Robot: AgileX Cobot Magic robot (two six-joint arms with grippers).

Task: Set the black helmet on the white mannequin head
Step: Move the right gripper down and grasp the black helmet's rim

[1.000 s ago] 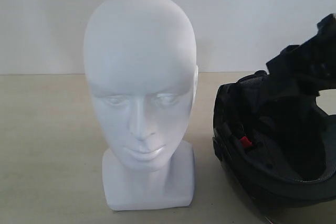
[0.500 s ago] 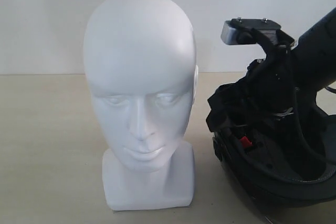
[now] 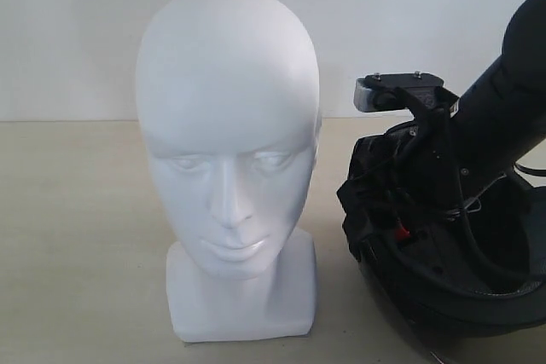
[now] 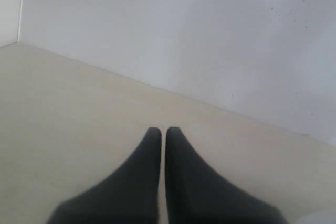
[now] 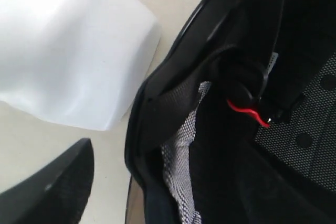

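The white mannequin head stands upright facing the camera, left of centre on the table. The black helmet lies to its right with its opening turned up, showing the dark lining and the red buckle. My right arm reaches down into that opening. In the right wrist view my right gripper is open astride the helmet's rim. One finger is outside, apart from the shell; the other is lost against the dark lining. The mannequin's base is just beside it. My left gripper is shut and empty.
A white wall rises close behind the beige table. The right arm's wrist camera sits just right of the mannequin's ear. The left gripper hovers over bare tabletop near the wall.
My right arm has come down from the upper right and leftward into the helmet's opening. The helmet and mannequin head have not moved.
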